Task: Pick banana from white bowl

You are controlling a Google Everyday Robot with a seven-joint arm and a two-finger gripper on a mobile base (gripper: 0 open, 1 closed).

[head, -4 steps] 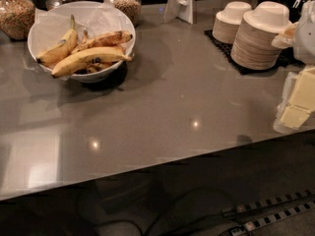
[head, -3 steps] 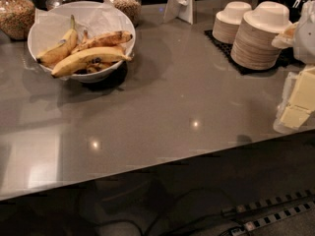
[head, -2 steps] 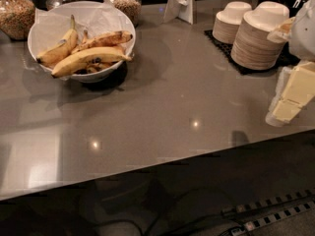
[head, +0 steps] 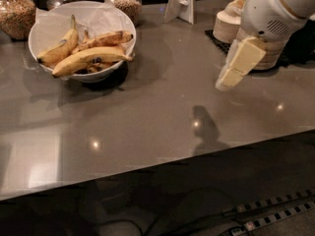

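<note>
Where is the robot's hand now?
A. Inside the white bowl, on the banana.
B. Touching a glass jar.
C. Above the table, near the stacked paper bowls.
C: the hand hangs over the table by the stacked paper bowls, while the banana lies in the white bowl, apart from it.

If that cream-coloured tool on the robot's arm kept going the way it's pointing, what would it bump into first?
Probably the grey countertop just below the tool; it angles down-left, well right of the white bowl, though depth is unclear.
</note>
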